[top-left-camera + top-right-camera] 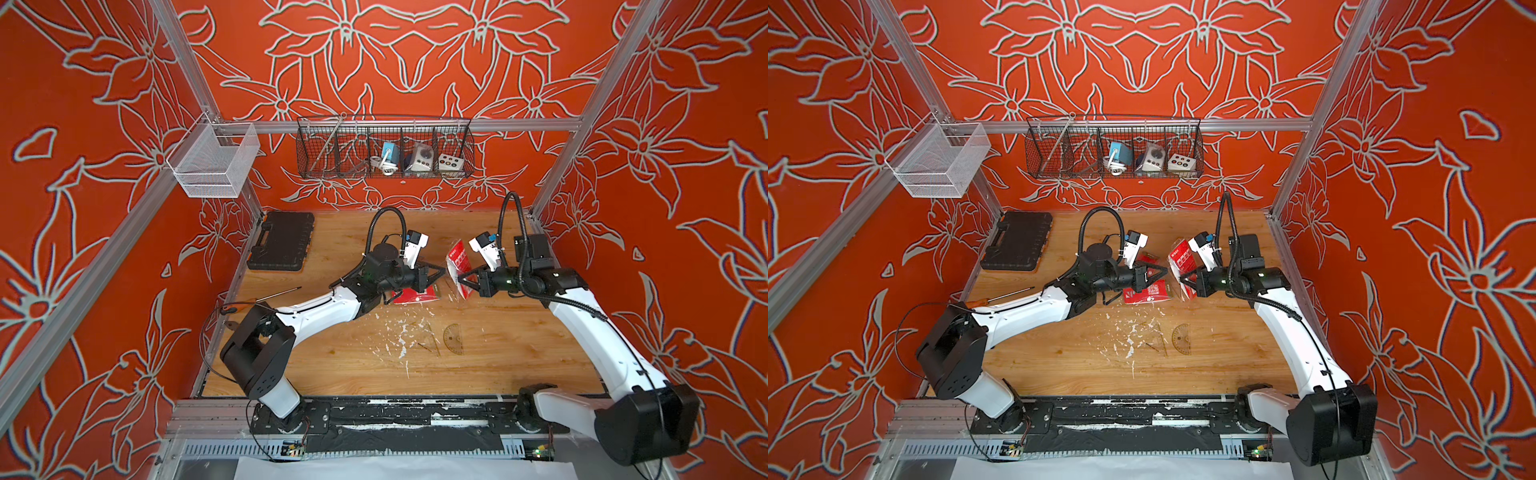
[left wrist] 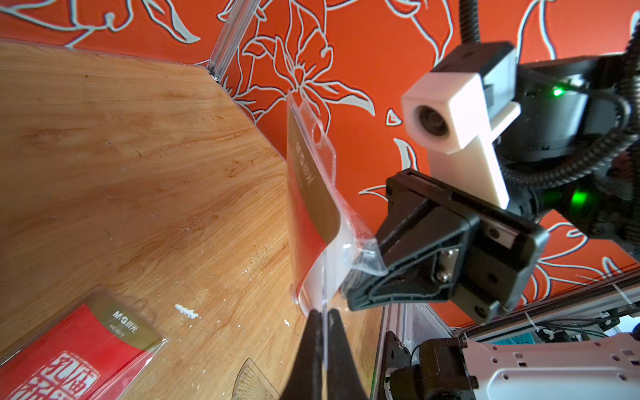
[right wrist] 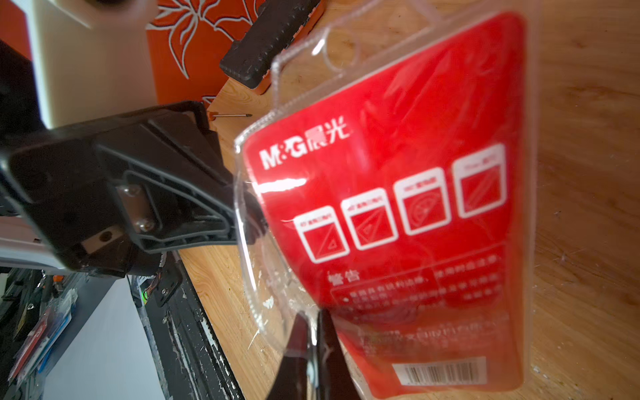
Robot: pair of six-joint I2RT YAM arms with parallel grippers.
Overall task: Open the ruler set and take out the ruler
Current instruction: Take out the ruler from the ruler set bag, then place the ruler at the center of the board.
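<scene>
**Ruler set, held up between two grippers**

- **Ruler set** [image 1: 456, 259]: a clear plastic pouch holding a red printed card with white pictograms and a barcode. It stands upright above the wooden table [image 1: 519, 357], towards the rear, between the two arms. Whether a ruler is inside cannot be told.
- **Left gripper** [image 1: 443, 270]: clamped shut. In the left wrist view its black fingers [image 2: 313, 332] pinch a thin clear edge of the pouch.
- **Right gripper** [image 1: 460, 279]: clamped shut. In the right wrist view its fingers [image 3: 298, 341] pinch a clear corner of the pouch, at the barcode end.
- **Red-and-gold card in clear plastic** [image 1: 415, 296]: lies flat on the table, partly under the left gripper.
- **Transparent semicircular protractor** [image 1: 454, 340]: lies flat nearer the front, apart from the pouch.
- **Transparent set square** [image 1: 1158, 340]: lies just beside the protractor and is faint in both top views.
- **Black plastic tool case** [image 1: 281, 241]: closed, at the rear left corner.
- **Slim orange-handled screwdriver** [image 1: 278, 294]: lies beside the left arm.
</scene>
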